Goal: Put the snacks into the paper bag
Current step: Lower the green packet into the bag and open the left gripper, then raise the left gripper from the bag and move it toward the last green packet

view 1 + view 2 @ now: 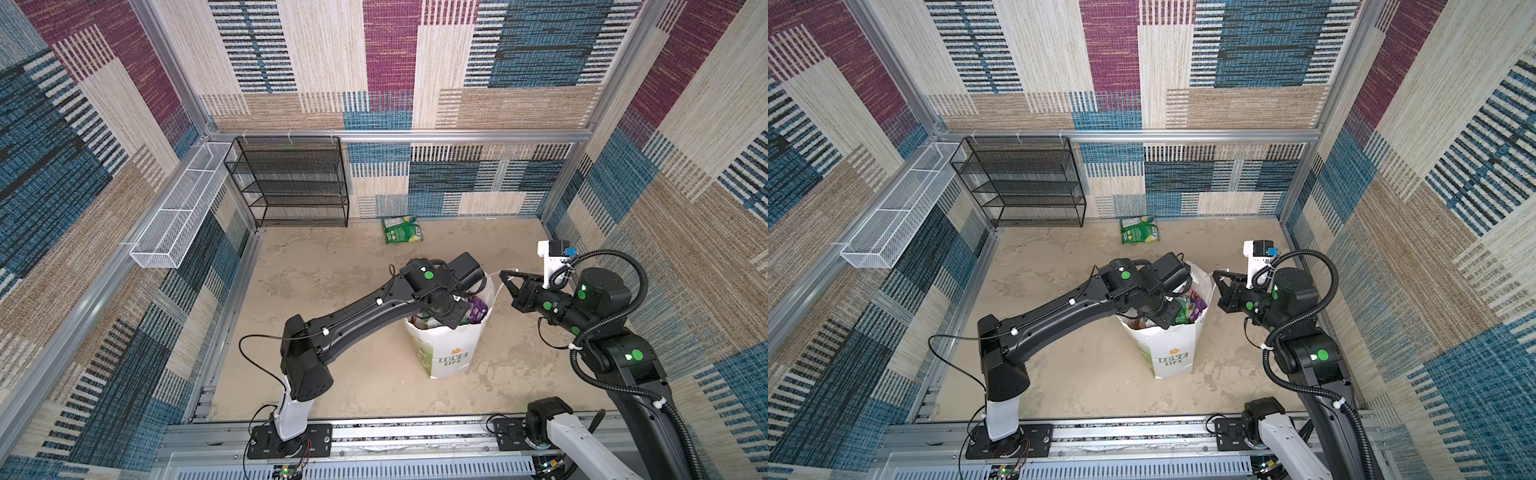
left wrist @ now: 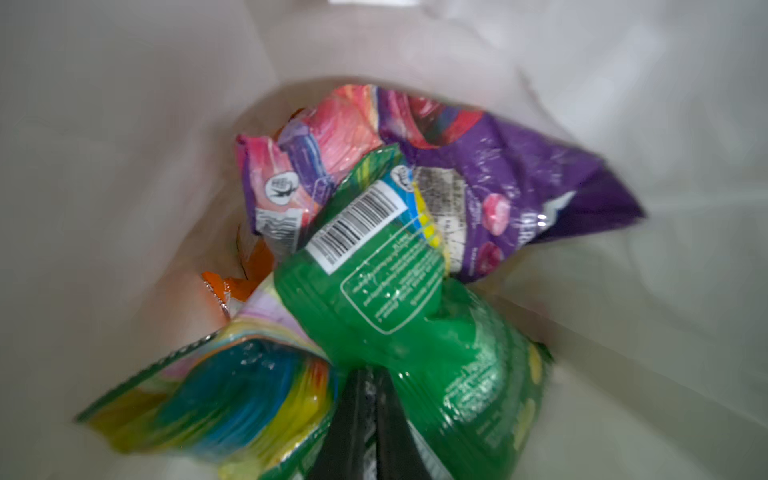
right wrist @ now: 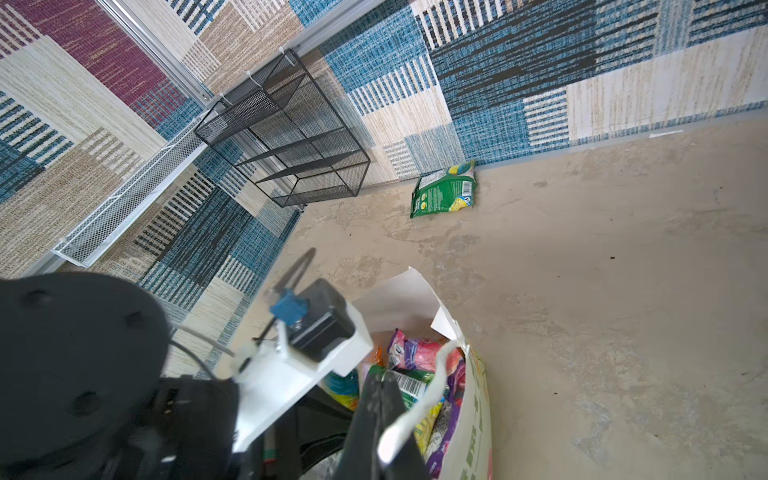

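The white paper bag [image 1: 451, 353] [image 1: 1173, 353] stands mid-floor, and its mouth shows several snacks. My left gripper [image 2: 370, 374] reaches down inside it [image 1: 451, 320], jaws shut on a green packet [image 2: 374, 299] that puckers round the tips. Beside that packet lie a purple packet [image 2: 519, 187], a pink one [image 2: 332, 124], a teal-and-yellow one [image 2: 232, 399] and an orange one [image 2: 249, 270]. My right gripper [image 1: 503, 274] [image 3: 380, 378] is at the bag's far right rim, shut on the white cord handle [image 3: 419, 399]. One more green packet [image 1: 402, 229] [image 3: 444, 189] lies on the floor by the back wall.
A black mesh shelf rack [image 1: 291, 183] stands at the back left. A white wire basket [image 1: 178, 216] hangs on the left wall. Patterned walls close in the sandy floor [image 1: 332, 270], and a metal rail [image 1: 415, 436] carrying both arm bases runs along the front.
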### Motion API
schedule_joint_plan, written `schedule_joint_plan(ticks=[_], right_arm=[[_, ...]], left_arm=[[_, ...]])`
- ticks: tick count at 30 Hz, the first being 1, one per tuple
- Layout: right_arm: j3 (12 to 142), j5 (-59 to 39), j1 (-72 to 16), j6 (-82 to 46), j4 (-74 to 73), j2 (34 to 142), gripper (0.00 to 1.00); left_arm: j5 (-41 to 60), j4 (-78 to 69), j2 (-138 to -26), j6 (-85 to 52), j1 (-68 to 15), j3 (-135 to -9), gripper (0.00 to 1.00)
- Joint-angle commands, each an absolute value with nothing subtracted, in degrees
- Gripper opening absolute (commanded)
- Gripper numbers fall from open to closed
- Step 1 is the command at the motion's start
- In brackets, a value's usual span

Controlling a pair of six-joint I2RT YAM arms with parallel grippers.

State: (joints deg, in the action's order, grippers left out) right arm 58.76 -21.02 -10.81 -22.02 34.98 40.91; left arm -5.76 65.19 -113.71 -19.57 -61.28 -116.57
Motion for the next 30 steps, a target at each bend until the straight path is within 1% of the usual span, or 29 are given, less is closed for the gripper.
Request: schedule_joint_plan(ticks=[1, 3, 6, 8, 12, 14, 15, 19, 22, 28, 30], right_arm=[[59.7, -21.7, -10.7, -22.3, 32.0, 40.4, 0.01], [60.0, -21.6, -10.7, -22.2, 32.4, 40.3, 0.02], [60.3, -21.3, -10.8, -22.0, 32.9, 40.0, 0.02], [60.3, -21.2, -10.7, -21.9, 33.1, 39.7, 0.02], [59.9, -21.0, -10.8, -21.9, 32.8, 39.7, 0.02], [59.6, -21.1, -10.7, -22.0, 32.4, 39.7, 0.02], [59.4, -21.2, -10.7, -22.2, 32.1, 39.9, 0.02], [59.1, -21.5, -10.7, -22.5, 31.7, 39.9, 0.02], [59.3, -21.2, -10.7, -22.2, 32.1, 39.8, 0.03], [59.5, -20.6, -10.7, -22.1, 32.4, 39.7, 0.03], [59.3, -20.6, -10.7, -22.2, 32.2, 39.8, 0.03]], left_arm=[[-4.1, 65.1, -116.8, -20.3, -60.9, -116.0, 0.14], [-3.2, 65.1, -117.9, -20.5, -60.6, -116.0, 0.14], [-2.0, 65.1, -116.8, -20.8, -60.6, -116.8, 0.18], [-1.8, 65.1, -114.9, -20.8, -60.7, -118.0, 0.23], [1.0, 65.0, -109.6, -20.7, -60.7, -121.2, 0.39], [2.0, 65.0, -107.3, -20.6, -60.7, -122.6, 0.44], [2.4, 65.0, -106.1, -20.5, -60.7, -123.2, 0.47], [2.9, 63.4, -101.0, -20.5, -60.7, -123.1, 0.52], [3.8, 60.1, -95.6, -20.3, -60.8, -120.3, 0.55], [5.4, 46.8, -80.1, -20.2, -60.6, -108.6, 0.63], [4.4, 42.6, -74.2, -20.0, -60.6, -104.2, 0.67]])
